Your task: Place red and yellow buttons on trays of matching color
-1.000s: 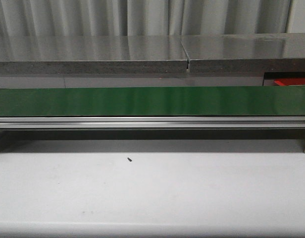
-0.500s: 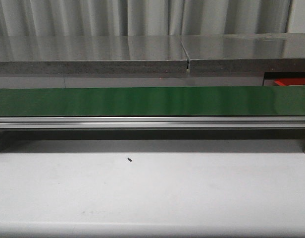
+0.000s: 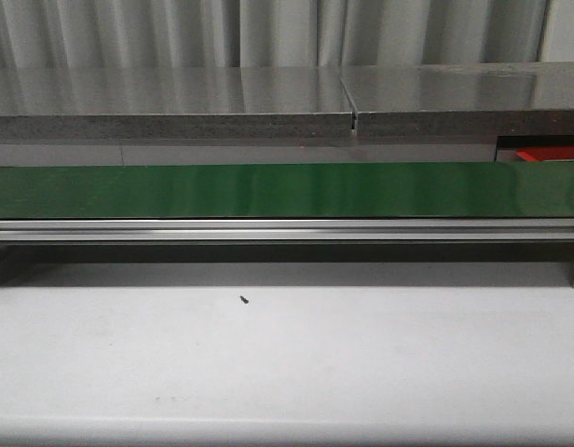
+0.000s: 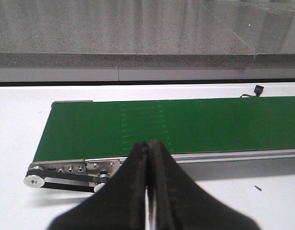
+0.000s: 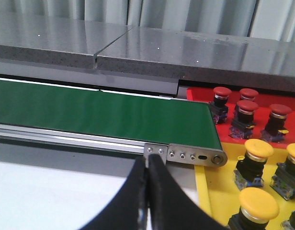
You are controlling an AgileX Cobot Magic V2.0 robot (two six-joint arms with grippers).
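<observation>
Green belt [image 5: 104,115], red-capped buttons [image 5: 246,108] alongside

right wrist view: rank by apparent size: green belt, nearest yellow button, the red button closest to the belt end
1. green belt
2. nearest yellow button
3. red button by the belt end

The yellow one sits closer to the camera, so the true size difference is unsure.

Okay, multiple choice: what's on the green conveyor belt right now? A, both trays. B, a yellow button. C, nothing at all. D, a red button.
C: the green conveyor belt is bare in every view, while the red buttons and yellow buttons already sit on their matching trays past its end.
</observation>
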